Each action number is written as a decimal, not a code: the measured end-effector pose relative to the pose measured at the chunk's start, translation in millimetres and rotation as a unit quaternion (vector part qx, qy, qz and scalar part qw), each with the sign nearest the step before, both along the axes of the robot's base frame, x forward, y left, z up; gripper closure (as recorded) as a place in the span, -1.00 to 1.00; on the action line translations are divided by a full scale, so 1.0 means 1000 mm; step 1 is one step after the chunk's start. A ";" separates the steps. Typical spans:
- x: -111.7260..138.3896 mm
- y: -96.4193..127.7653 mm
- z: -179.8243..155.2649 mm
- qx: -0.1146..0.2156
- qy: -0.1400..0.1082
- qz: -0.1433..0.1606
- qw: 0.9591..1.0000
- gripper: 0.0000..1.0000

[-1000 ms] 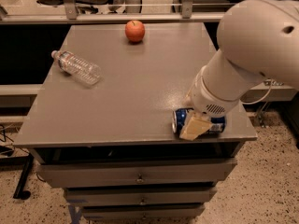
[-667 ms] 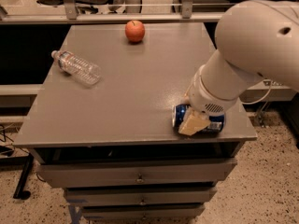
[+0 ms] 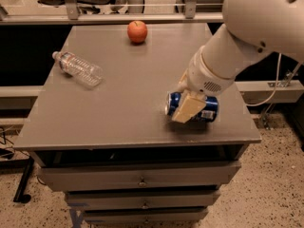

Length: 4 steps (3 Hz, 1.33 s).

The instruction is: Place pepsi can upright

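The pepsi can (image 3: 212,112) is dark blue with silver ends and lies on its side near the front right of the grey table (image 3: 118,118). My gripper (image 3: 191,106) comes down from the white arm at the upper right and is shut on the can's middle. One tan finger (image 3: 186,110) crosses the front of the can; the other finger is hidden behind it. The can looks slightly raised off the table top.
A clear plastic water bottle (image 3: 78,69) lies on its side at the table's left. A red apple (image 3: 137,31) sits at the back centre. The table's right edge and front edge are close to the can. Drawers (image 3: 137,179) are below the table top.
The gripper and the can have moved together up and to the left, away from the table's front right corner. The bottle and apple have not moved.
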State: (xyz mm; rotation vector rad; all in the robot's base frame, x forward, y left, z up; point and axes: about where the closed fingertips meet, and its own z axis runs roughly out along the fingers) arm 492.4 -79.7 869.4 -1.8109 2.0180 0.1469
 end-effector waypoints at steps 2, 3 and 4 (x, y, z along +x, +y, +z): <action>0.028 0.003 0.055 0.137 0.008 -0.023 0.990 1.00; 0.029 -0.003 0.067 0.225 0.019 -0.038 0.973 1.00; 0.027 -0.012 0.071 0.307 0.033 -0.050 0.950 1.00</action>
